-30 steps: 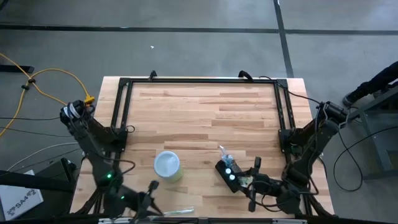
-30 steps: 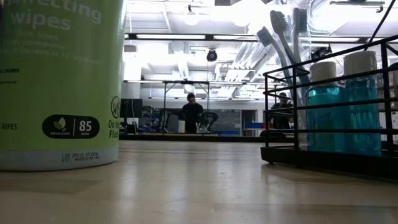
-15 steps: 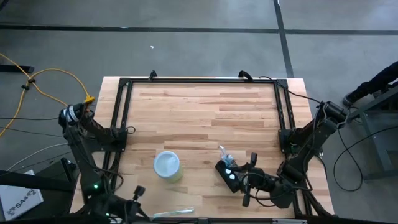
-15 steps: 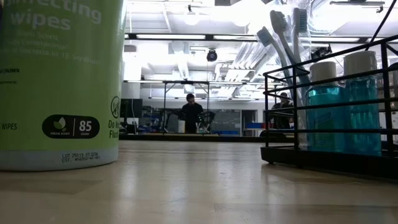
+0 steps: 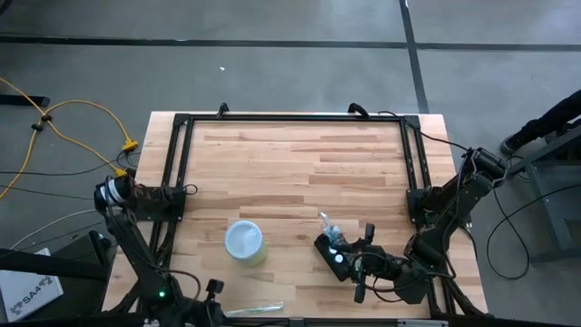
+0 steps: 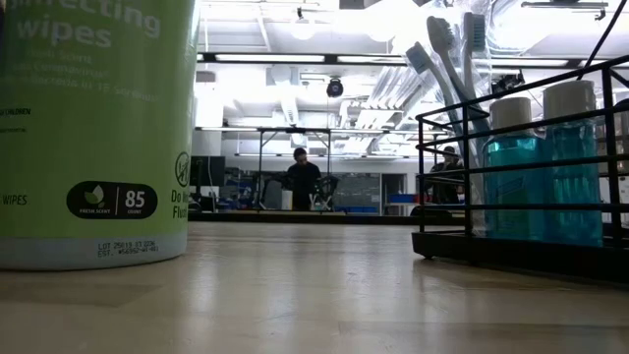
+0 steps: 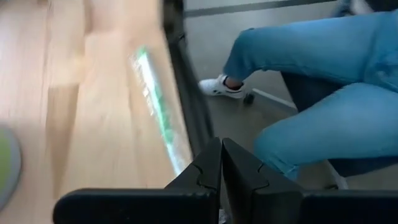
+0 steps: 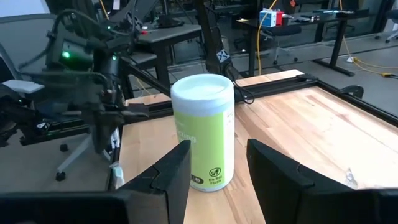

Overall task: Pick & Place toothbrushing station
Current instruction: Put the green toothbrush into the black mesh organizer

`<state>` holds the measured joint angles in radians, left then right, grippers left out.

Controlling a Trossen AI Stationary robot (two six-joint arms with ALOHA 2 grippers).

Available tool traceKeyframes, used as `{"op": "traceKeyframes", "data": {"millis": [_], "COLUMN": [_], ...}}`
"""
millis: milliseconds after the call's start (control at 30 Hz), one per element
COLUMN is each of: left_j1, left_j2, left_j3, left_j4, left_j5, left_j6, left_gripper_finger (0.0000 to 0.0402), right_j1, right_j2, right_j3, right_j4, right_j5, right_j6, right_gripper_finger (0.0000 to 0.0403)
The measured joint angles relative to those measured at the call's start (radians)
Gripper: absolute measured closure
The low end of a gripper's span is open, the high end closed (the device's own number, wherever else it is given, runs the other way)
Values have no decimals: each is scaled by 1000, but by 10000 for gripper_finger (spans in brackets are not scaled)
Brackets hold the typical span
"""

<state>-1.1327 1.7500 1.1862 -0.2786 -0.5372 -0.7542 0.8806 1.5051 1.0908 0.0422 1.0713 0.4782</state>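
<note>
The right gripper [image 5: 361, 268] hangs with fingers apart just beside the toothbrushing station [image 5: 332, 253], which stands on the wooden table [image 5: 300, 163] near its front right. The left gripper [image 7: 221, 163], fingers pressed together, sits at the front left edge. A wipes canister [image 5: 245, 242] stands mid-front. Beyond, a person's jeans-clad legs [image 7: 323, 93] and a bright workshop.

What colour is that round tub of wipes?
Lime green with a white lid, clearest in the right wrist view.
</note>
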Motion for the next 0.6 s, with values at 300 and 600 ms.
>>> {"op": "traceKeyframes", "data": {"millis": [300,600], "left_j1": [13,37], "left_j2": [35,35], "left_j3": [1,1], "left_j4": [-59,-89], "left_j5": [44,64], "left_j6": [-224,-226], "left_gripper_finger": [391,383], "right_j1": [0,0], "right_j2": [0,0], "right_j3": [0,0], "right_j4": [-9,-8], "right_j5": [-35,-64], "right_j6": [26,36], "right_gripper_finger": [255,255]}}
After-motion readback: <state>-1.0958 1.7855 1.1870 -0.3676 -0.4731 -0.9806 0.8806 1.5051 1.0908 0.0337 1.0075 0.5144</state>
